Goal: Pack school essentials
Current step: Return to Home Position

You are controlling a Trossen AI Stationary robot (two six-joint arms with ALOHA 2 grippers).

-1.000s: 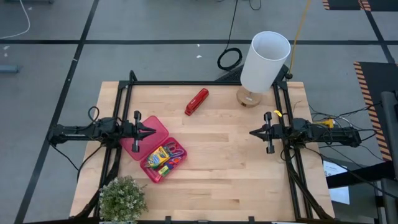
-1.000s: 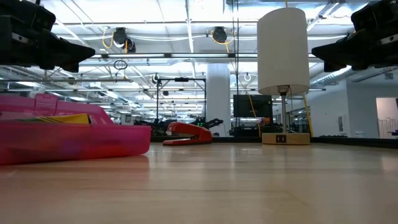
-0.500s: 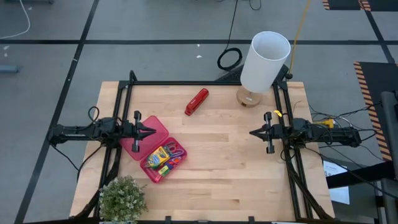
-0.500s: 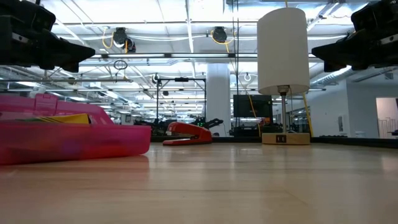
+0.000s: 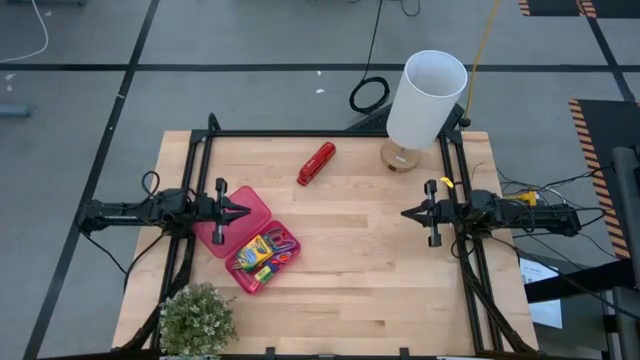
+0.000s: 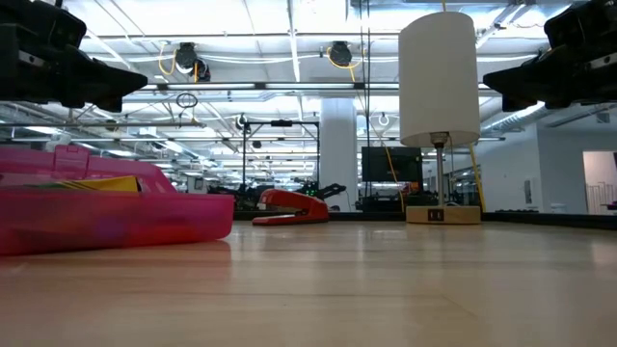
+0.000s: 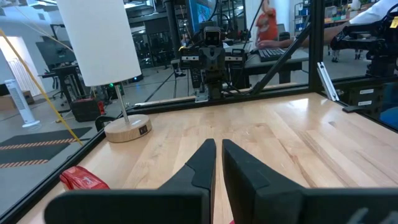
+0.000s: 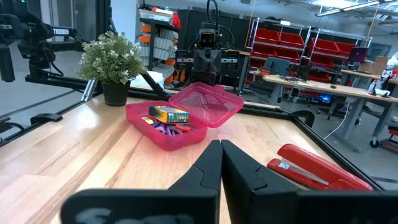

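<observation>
Left gripper (image 5: 243, 212) fingers nearly together, thin gap only, holding nothing; it hangs at left centre of the high view, tips over the open lid of the pink case (image 5: 250, 238). Right gripper (image 5: 407, 213) same state, fingers pressed close, empty, at right centre of the high view over bare table (image 5: 360, 260). Two arms, level, pointing at each other, well apart.

One pink case, open, two halves: lid half upper left, tray half lower right. The tray holds one green-yellow crayon box (image 5: 257, 249), purple-handled scissors (image 5: 281, 243) just beside it, some red and orange bits at the lower edge; exact count of small items cannot be told. In the right wrist view the crayon box (image 8: 169, 114) lies on top, with purple and red pieces under it.

One red stapler (image 5: 316, 163) upper centre, apart from the case. One white lamp (image 5: 424, 100) upper right on a round wooden base. One potted plant (image 5: 197, 318) at the lower left table corner.
</observation>
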